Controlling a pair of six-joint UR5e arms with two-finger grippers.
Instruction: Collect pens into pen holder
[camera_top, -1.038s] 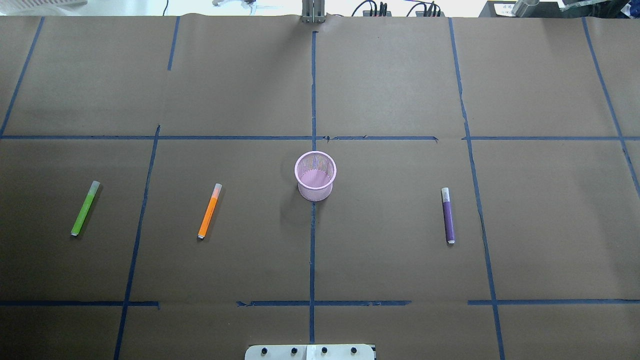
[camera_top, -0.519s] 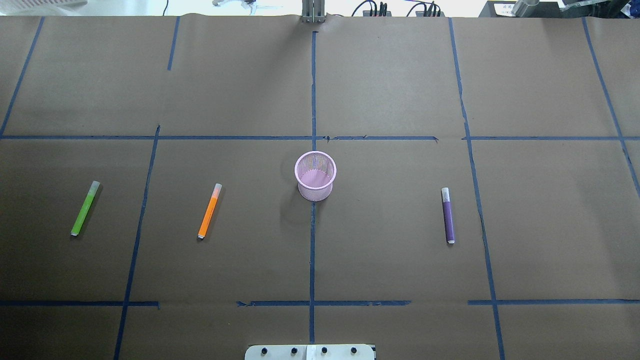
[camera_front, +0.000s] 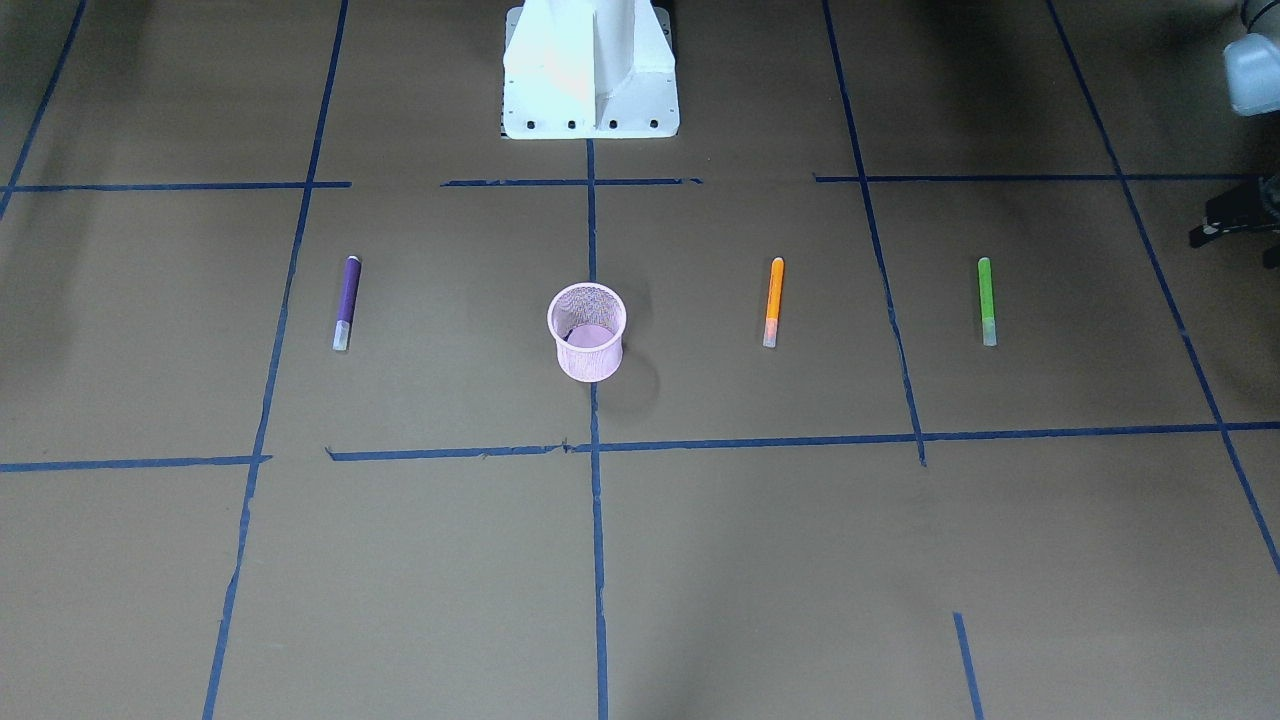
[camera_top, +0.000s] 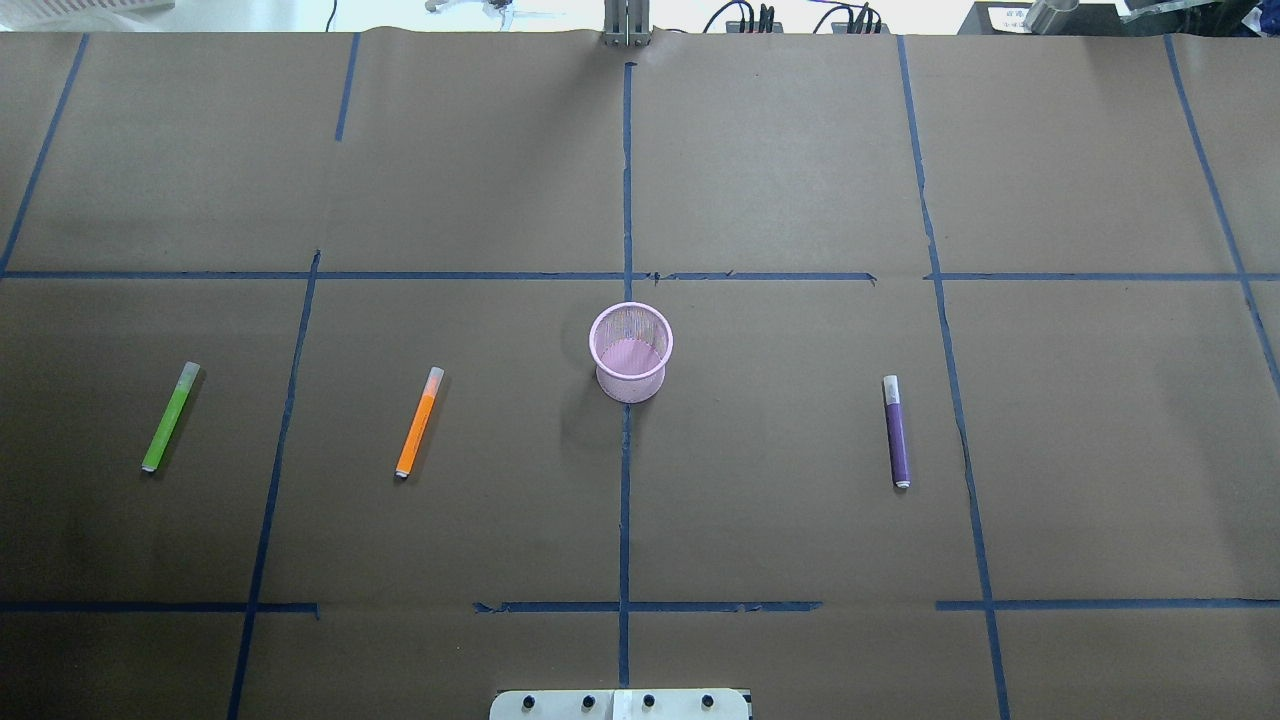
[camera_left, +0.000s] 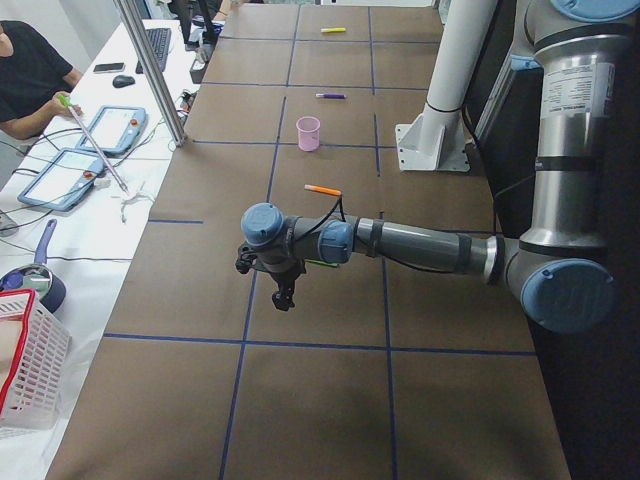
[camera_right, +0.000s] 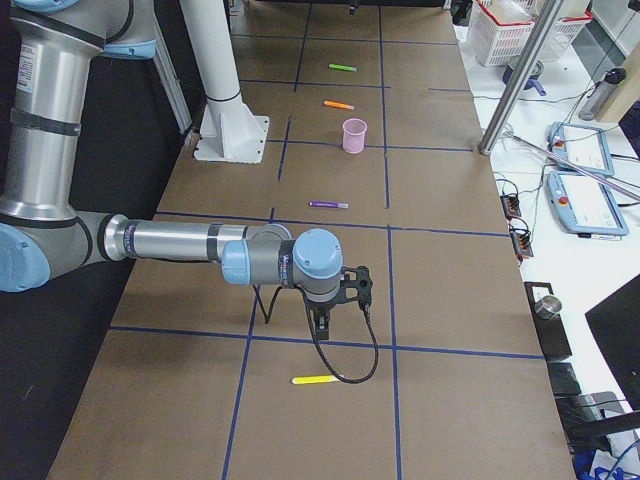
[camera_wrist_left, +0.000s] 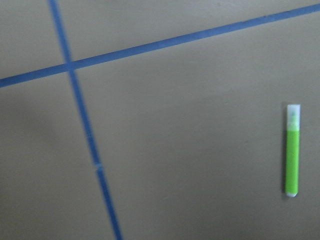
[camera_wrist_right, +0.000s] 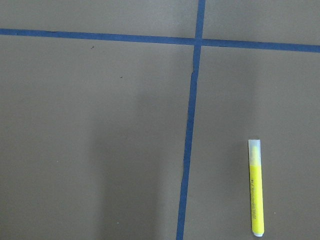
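Note:
The pink mesh pen holder (camera_top: 630, 350) stands upright at the table's middle and looks empty. The green pen (camera_top: 170, 417) and the orange pen (camera_top: 418, 422) lie to its left, the purple pen (camera_top: 896, 431) to its right. The yellow pen (camera_right: 316, 380) lies beyond the overhead view, at the table's right end. My left gripper (camera_left: 283, 295) hovers above the table beside the green pen (camera_wrist_left: 292, 150). My right gripper (camera_right: 322, 320) hovers a little short of the yellow pen (camera_wrist_right: 256, 187). Both grippers are open. No fingers show in the wrist views.
The white robot base (camera_front: 590, 70) stands at the near middle edge. Blue tape lines (camera_top: 625, 500) cross the brown paper. In the left side view a side bench holds a white basket (camera_left: 25, 360) and tablets (camera_left: 118, 128), with an operator (camera_left: 30, 70) seated there.

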